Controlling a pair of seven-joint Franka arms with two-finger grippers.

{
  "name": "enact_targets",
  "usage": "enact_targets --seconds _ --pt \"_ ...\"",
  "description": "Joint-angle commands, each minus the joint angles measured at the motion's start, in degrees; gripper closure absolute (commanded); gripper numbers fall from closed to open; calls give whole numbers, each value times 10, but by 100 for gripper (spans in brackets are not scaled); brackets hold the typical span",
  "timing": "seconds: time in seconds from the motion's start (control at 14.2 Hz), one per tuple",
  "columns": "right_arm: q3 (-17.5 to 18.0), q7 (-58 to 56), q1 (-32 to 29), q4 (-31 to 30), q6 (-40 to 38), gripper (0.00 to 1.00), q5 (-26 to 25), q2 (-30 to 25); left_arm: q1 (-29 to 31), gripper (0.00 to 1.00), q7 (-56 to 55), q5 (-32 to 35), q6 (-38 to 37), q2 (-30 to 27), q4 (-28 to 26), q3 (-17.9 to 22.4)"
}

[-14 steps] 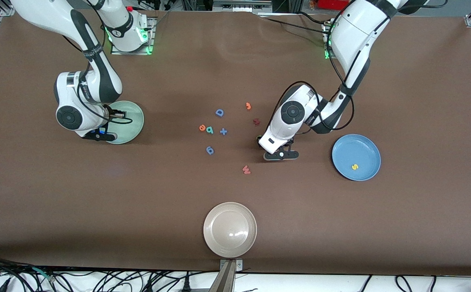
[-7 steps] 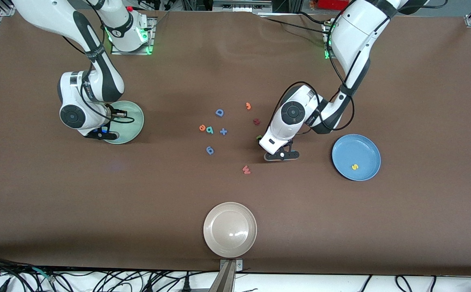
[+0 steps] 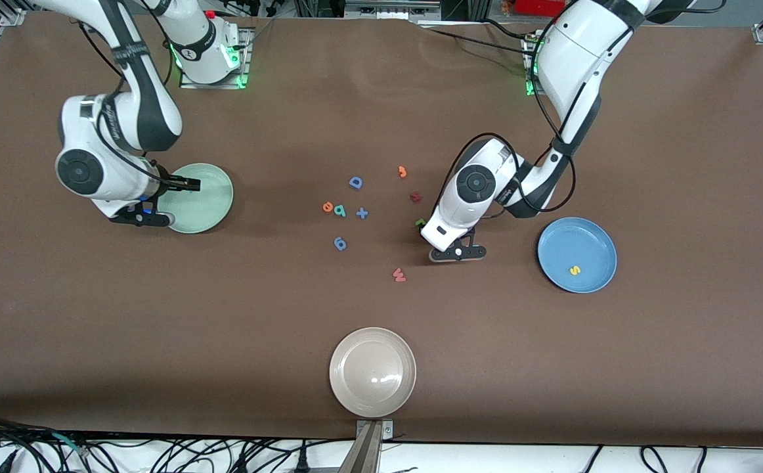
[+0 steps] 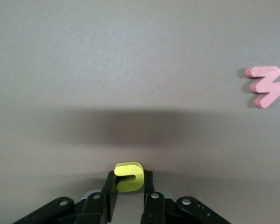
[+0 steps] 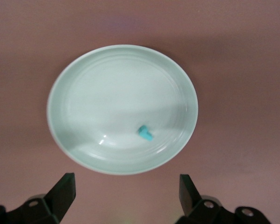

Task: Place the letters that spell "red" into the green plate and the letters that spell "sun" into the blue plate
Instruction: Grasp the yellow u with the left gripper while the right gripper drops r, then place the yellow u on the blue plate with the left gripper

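Near me on the brown table (image 3: 683, 368) lie a pink "w" (image 3: 399, 275), a dark red piece (image 3: 415, 196), a blue "D" (image 3: 355, 182), a blue plus (image 3: 362, 213), a blue "9" (image 3: 340, 244), an orange "3" (image 3: 402, 172) and a beige plate (image 3: 372, 372).

The right gripper (image 3: 137, 217) has lifted above the green plate (image 3: 207, 197); its fingers (image 5: 63, 193) have spread wide, and the teal "r" (image 5: 145, 133) now lies in the plate. The left gripper (image 3: 457, 253) has closed its fingers (image 4: 109, 186) on the yellow "u" (image 4: 129, 176) at the table, next to the green "n" (image 3: 420, 223).
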Motion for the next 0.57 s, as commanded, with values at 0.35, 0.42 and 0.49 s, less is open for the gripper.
enact_targets --seconds 0.35,0.42,0.49 --pt "74 146 11 164 -136 2 64 11 67 87 135 20 -147 -81 9 1" --pt "88 176 11 165 -129 1 97 13 77 87 178 19 -170 -91 9 1" --pt "97 206 12 165 -116 1 119 19 94 87 218 19 -192 -99 7 1"
